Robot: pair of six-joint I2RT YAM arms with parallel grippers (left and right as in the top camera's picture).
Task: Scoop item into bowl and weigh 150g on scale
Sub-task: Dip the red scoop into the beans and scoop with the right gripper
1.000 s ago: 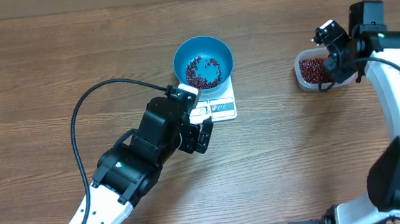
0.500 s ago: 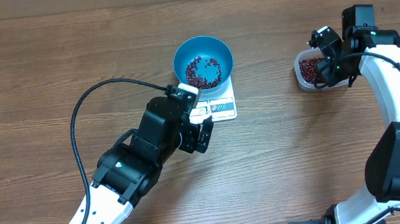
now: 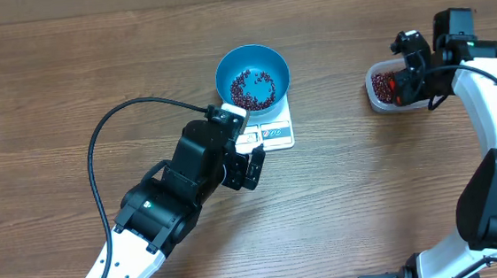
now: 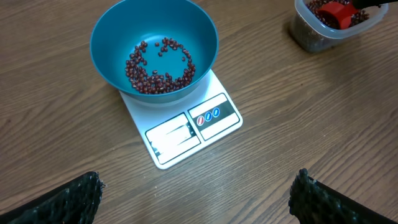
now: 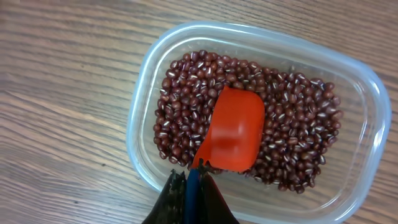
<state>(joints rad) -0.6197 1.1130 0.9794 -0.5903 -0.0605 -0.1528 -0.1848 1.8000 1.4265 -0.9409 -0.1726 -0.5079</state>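
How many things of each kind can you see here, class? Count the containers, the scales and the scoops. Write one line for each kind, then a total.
Containers: 2 (blue bowl, clear tub)
Scales: 1 (white scale)
Scoops: 1 (red scoop)
Total: 4

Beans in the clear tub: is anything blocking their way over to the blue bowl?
Nothing visible does. Only bare table lies between the tub and the bowl, which sits on the scale. The right tool holds a red scoop in the beans.
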